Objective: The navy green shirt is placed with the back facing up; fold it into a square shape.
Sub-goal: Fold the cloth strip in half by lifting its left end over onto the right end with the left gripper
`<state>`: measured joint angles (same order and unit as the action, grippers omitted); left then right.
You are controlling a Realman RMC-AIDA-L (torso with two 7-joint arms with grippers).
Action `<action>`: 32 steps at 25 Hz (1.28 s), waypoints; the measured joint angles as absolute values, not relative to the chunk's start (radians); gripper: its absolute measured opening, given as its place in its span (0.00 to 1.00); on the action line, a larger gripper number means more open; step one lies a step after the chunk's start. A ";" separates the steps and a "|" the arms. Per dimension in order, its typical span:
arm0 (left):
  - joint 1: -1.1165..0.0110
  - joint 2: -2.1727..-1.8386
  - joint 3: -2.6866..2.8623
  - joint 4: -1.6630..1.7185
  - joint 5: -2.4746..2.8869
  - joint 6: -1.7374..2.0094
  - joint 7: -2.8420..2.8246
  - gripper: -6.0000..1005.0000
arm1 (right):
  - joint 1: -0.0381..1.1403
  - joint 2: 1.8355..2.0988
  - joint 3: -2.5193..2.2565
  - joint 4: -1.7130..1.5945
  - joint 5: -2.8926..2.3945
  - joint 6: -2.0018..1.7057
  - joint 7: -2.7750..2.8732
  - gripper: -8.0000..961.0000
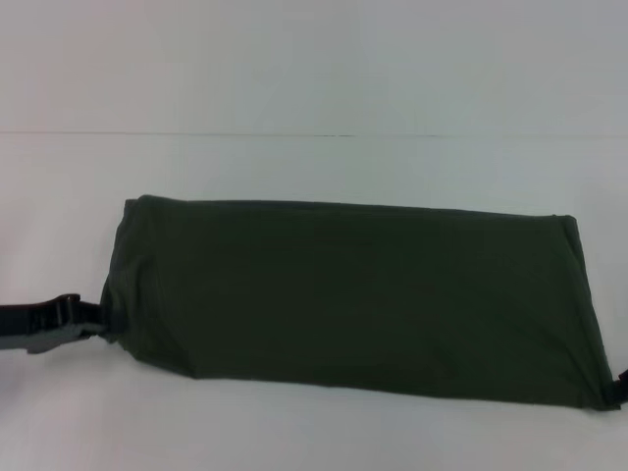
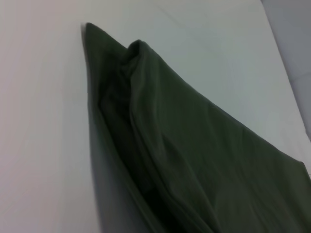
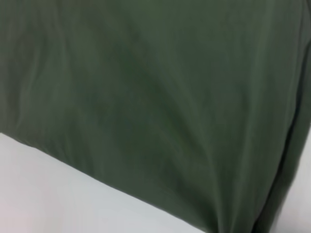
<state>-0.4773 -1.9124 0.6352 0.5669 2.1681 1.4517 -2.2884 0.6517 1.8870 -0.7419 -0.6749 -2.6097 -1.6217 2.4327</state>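
Note:
The navy green shirt lies on the white table as a long folded band, plain side up, stretching from left to right across the head view. My left gripper comes in low from the left and meets the shirt's left end near its front corner. The left wrist view shows that end's stacked layers rising close to the camera. Only a dark sliver of my right gripper shows, at the shirt's right front corner. The right wrist view is filled by the shirt's cloth with its edge on the table.
The white table surrounds the shirt, with bare surface in front and behind. A pale wall rises past the table's far edge. A grey strip shows beyond the table edge in the left wrist view.

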 joint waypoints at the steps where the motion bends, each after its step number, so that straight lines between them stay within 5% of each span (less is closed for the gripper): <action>1: -0.470 -1.911 0.625 0.577 2.184 1.482 -2.297 0.02 | 0.650 1.886 -0.742 -0.675 -2.610 -1.630 2.429 0.06; 32: -0.405 -1.909 0.503 0.635 2.322 1.685 -2.308 0.02 | 0.609 1.880 -0.663 -0.763 -2.608 -1.763 2.364 0.15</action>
<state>-0.4050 -1.9094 0.5031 0.6345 2.3218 1.6852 -2.3081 0.6092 1.8801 -0.6630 -0.7630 -2.6078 -1.7629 2.3643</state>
